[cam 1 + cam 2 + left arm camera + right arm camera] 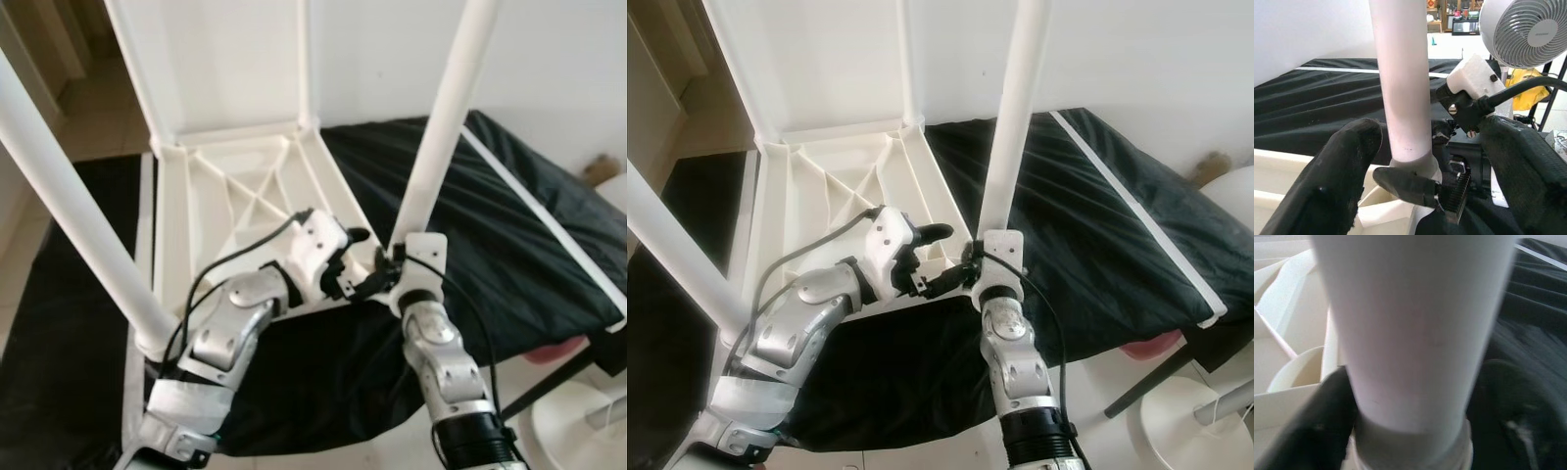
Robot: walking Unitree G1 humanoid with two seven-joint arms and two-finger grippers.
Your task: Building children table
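Observation:
A white children's table lies upside down on a black cloth, its ribbed underside facing up. White legs stand up from it: one at the near left corner, one at each far corner and one at the near right corner. My right gripper is shut on the base of the near right leg, one finger on each side. My left gripper is open just left of that same base, and its fingers do not touch the leg.
The black cloth covers a low surface with a white edge strip. A white panel stands upright behind the table. A white fan stands off to the right on the floor, its base near my right arm.

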